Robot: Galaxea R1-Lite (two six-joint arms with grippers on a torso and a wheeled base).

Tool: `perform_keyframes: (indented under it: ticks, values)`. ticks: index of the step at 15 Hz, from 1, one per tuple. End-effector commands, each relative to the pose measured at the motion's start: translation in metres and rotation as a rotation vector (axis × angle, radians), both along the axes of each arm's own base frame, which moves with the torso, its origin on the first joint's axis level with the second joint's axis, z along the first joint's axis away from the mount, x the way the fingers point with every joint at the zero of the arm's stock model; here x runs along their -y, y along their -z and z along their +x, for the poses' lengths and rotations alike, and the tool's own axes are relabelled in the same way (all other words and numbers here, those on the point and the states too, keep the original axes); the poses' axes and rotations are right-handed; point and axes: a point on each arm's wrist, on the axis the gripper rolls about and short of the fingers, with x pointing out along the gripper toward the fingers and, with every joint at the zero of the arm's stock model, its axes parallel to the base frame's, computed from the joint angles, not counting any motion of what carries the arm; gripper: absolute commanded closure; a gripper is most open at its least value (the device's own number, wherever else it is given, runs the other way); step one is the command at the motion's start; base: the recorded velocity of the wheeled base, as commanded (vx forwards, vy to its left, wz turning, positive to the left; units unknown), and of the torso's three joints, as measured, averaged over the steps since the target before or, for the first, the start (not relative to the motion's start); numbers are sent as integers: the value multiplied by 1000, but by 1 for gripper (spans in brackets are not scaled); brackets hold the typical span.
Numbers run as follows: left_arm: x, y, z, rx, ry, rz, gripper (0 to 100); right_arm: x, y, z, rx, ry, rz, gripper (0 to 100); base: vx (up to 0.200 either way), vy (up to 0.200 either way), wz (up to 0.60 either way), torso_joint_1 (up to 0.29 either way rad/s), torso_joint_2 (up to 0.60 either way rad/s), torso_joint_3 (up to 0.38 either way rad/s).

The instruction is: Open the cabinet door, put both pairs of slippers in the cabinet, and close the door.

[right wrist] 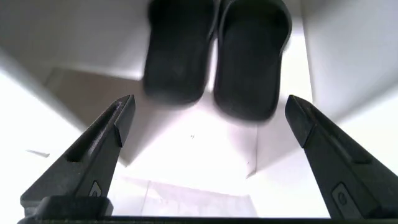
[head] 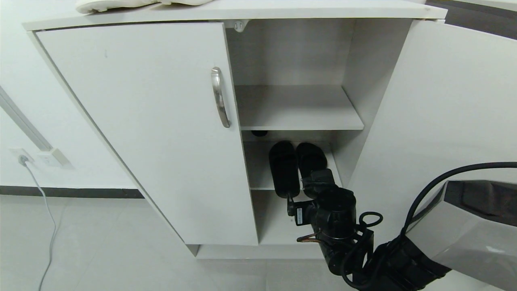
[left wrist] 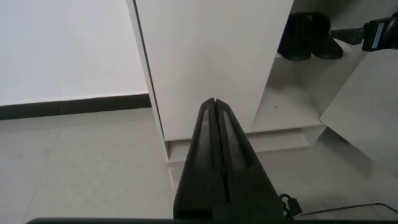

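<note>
- Your left gripper (left wrist: 214, 104) has its fingers pressed flat together, holding nothing. It hangs low over the floor (left wrist: 81, 168), with the cabinet's (head: 121, 25) closed left door (head: 141, 121) just ahead of it.
- The metal handle (head: 220, 97) on that door stands upright at the edge nearest the open half, up and left of your right gripper.
- The black slippers (head: 297, 165) lie side by side on the middle shelf (head: 258, 169), just ahead of your right gripper. They are plain, smooth and matte, with rounded ends, and their long sides almost touch. The left slipper's near end sticks out over the shelf's front edge.
- Your right gripper (right wrist: 210, 104) is spread wide and holds nothing. It sits just in front of the pair, apart from it, with both slippers in line between its fingers (right wrist: 112, 134).
- The right door (head: 444, 113) is swung open, just to the right of that gripper.
</note>
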Motion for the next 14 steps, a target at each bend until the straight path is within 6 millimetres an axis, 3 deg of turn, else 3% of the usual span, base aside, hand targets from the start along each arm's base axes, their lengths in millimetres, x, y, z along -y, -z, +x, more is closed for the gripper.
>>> perform_keyframes:
  ticks: [1, 14]
  values:
    - [0, 0, 0, -2, 0, 0, 100, 1, 2, -1, -4, 0, -6, 0, -200, 0, 0, -7, -2, 7]
    - [0, 0, 0, -2, 2, 2, 100, 1, 2, -4, 16, -5, -1, 0, 0, 0, 0, 0, 0, 0]
